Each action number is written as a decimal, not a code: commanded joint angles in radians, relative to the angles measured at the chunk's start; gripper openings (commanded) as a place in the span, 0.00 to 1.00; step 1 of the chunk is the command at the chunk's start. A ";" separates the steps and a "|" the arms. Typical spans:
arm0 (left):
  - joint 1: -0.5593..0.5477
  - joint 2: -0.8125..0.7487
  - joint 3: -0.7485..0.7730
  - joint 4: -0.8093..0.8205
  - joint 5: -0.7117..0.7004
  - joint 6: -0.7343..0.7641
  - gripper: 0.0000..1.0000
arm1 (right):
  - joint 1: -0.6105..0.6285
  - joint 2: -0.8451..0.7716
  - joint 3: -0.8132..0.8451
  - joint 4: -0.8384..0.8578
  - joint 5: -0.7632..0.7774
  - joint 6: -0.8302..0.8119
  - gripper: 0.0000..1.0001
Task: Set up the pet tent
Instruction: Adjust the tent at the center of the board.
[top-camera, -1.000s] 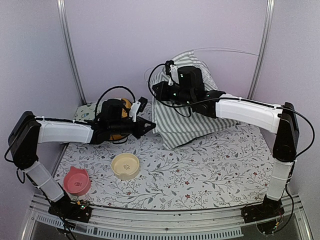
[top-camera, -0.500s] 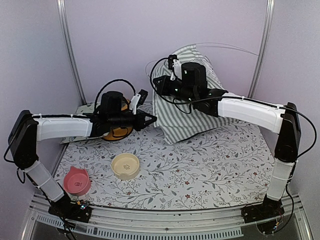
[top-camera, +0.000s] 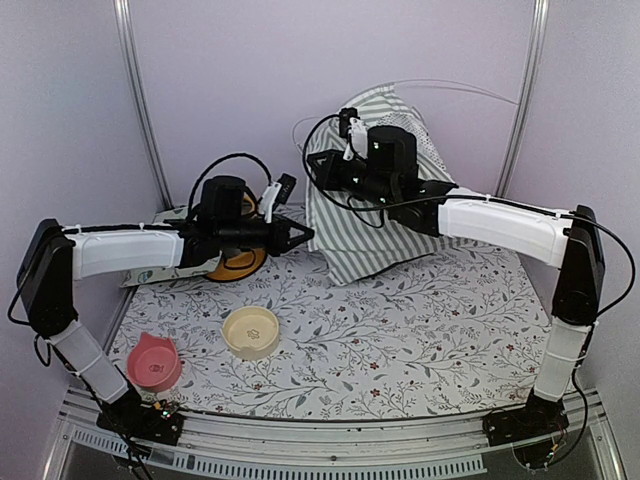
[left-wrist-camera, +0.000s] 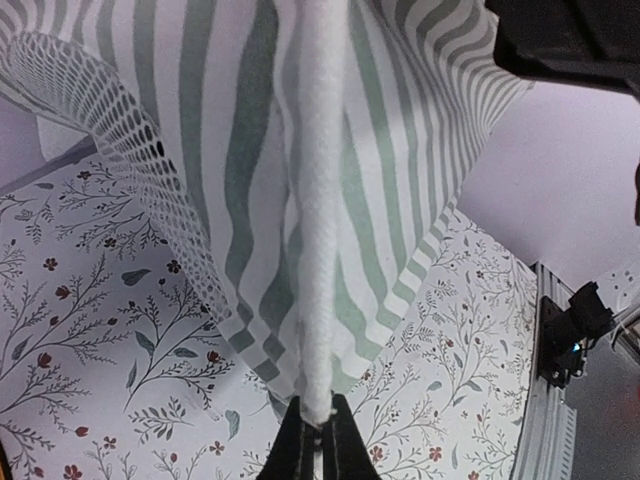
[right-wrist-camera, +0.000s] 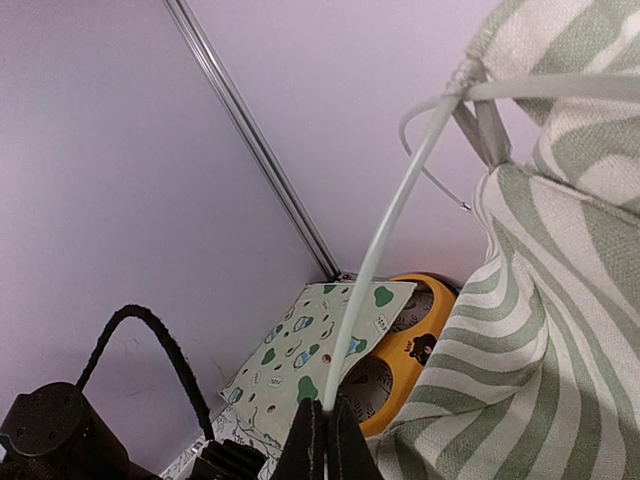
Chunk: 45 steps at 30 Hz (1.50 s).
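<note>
Left gripper (left-wrist-camera: 314, 425) pinching pet tent (left-wrist-camera: 230, 150) seam, right gripper (right-wrist-camera: 322, 425) pinching its pole (right-wrist-camera: 351, 303)

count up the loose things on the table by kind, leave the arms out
pet tent: 1
bowls: 2 (pink bowl, cream bowl)
orange bowl stand: 1
printed cloth mat: 1
total: 5

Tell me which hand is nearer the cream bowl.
Left. The left hand is just beyond the cream bowl, pinching a seam of the pet tent. The right hand is farther back and higher, gripping a white pole.
</note>
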<state>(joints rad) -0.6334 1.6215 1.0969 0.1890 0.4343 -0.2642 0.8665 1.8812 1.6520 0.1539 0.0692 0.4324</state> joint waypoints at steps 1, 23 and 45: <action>0.040 -0.101 0.118 0.413 0.026 0.019 0.00 | 0.006 0.051 -0.081 -0.380 -0.138 -0.017 0.00; -0.051 -0.177 -0.512 0.746 -0.233 -0.071 0.42 | -0.089 0.045 0.133 -0.168 -0.320 0.264 0.00; -0.155 0.110 -0.650 1.302 -0.317 -0.123 0.45 | -0.088 0.005 0.175 -0.099 -0.307 0.319 0.00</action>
<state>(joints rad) -0.7761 1.6527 0.4358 1.2816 0.1562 -0.3607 0.7841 1.9293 1.7756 -0.0414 -0.2436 0.7151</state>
